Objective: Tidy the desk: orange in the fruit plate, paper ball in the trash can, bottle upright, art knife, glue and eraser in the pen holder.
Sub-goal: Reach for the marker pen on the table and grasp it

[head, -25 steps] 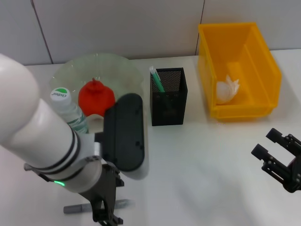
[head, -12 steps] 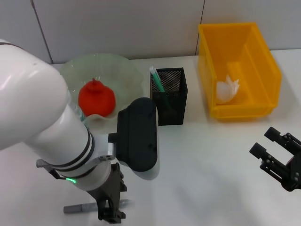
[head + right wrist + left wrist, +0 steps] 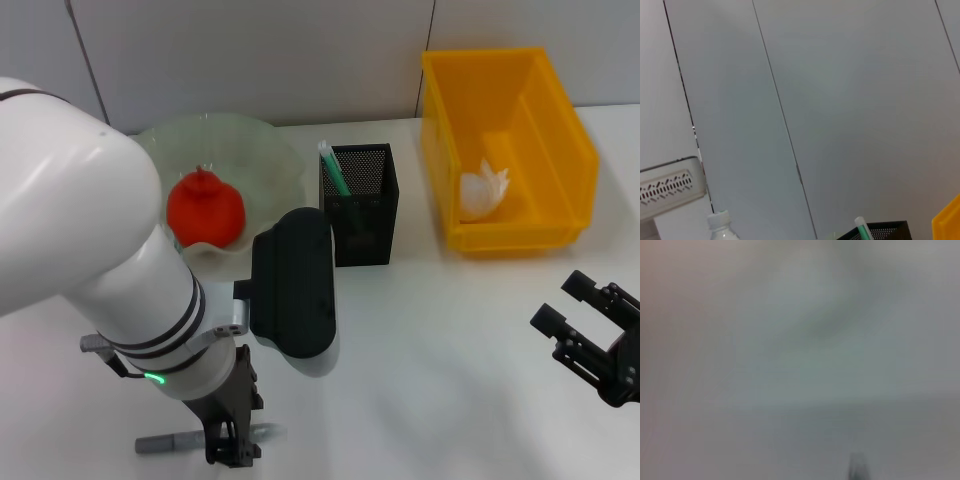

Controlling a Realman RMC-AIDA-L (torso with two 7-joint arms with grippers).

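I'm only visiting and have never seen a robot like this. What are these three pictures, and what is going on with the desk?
It is a robot with two arms, each ending in a gripper. The wide picture comes from a camera on its head, looking down at the desk; the other two come from cameras on its wrists.

The big white arm is its left. The left gripper is down at a grey pen-like tool near the front edge; whether it grips it cannot be seen. The right gripper waits open at the right, holding nothing.

The orange lies in the fruit plate, the paper ball in the trash can, and the pen holder stands between them.
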